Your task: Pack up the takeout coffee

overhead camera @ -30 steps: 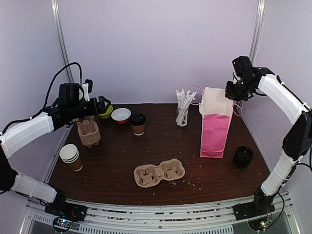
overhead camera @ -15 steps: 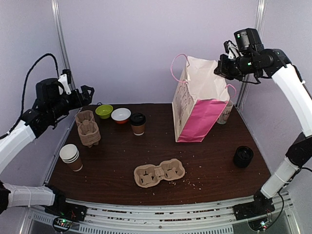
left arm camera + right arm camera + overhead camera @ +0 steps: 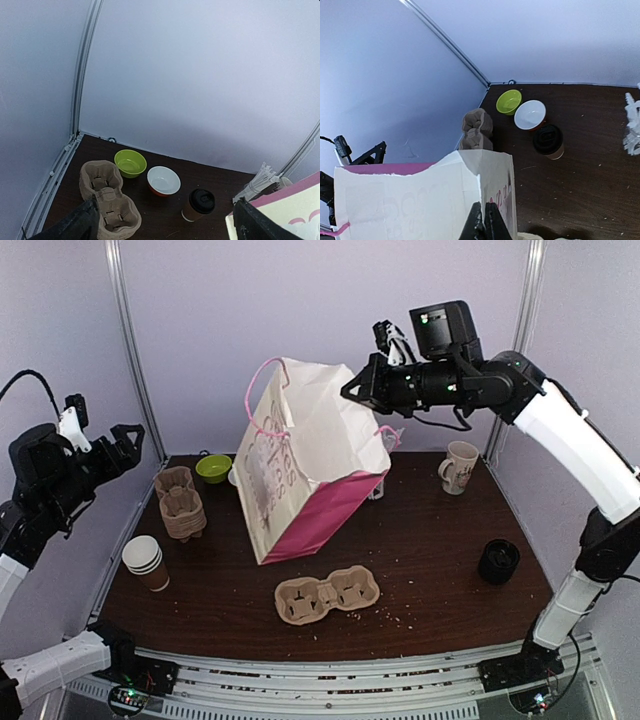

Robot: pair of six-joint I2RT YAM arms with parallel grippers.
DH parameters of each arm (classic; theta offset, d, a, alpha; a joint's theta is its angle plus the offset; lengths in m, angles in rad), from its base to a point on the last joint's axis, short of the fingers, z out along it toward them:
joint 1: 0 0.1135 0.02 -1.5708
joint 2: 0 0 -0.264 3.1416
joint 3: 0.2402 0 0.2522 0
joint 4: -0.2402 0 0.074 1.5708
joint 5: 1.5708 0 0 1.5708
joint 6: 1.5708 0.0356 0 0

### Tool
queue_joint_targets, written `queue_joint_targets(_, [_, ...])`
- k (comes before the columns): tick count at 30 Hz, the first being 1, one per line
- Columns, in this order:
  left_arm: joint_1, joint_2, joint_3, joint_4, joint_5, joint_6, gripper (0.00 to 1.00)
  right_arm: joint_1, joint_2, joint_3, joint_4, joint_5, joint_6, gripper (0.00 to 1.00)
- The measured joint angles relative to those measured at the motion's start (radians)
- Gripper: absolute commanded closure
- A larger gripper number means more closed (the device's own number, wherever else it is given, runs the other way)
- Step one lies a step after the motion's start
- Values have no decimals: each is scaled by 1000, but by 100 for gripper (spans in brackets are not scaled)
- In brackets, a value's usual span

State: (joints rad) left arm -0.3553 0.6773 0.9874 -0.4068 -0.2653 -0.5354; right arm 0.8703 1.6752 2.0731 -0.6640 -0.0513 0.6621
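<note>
The takeout coffee [image 3: 200,204], a brown cup with a black lid, stands on the dark table beside a white bowl [image 3: 163,180]. It also shows in the right wrist view [image 3: 548,141]. In the top view the bag hides it. My right gripper [image 3: 350,392] is shut on the top edge of a white and pink paper bag [image 3: 310,465]. It holds the bag tilted above the middle of the table, and its fingers pinch the rim [image 3: 484,220]. My left gripper [image 3: 120,443] is open and empty, raised at the far left, well away from the cup.
A green bowl [image 3: 213,468] and a stack of pulp cup carriers [image 3: 181,505] sit at the back left. Lidless cups [image 3: 145,560] stand at the left. A single carrier [image 3: 327,598] lies at the front. A black stack of lids [image 3: 498,561] and a mug [image 3: 460,466] are at the right.
My right arm has lifted the bag and swung it left across the table, tilted, and it now covers the coffee in the top view. My left arm has drawn back to the left.
</note>
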Motion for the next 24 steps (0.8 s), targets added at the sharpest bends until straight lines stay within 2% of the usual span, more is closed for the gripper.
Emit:
queue_joint_targets(6, [0,-45,24,-103,-17,-15,5,116,88,-60,124,1,71,100])
queue_joint_targets(12, [0,-113,95,-215,-103,-39,5,210,191,-83,219,33,136,100])
queue_joint_targets(17, [0,-176,108,-248,-146,-48,5,249,262,-87,282,37,200,100])
queue_joint_targets(24, [0,-178,103,-262,-147,-56,5,250,287,-161,327,48,248,100])
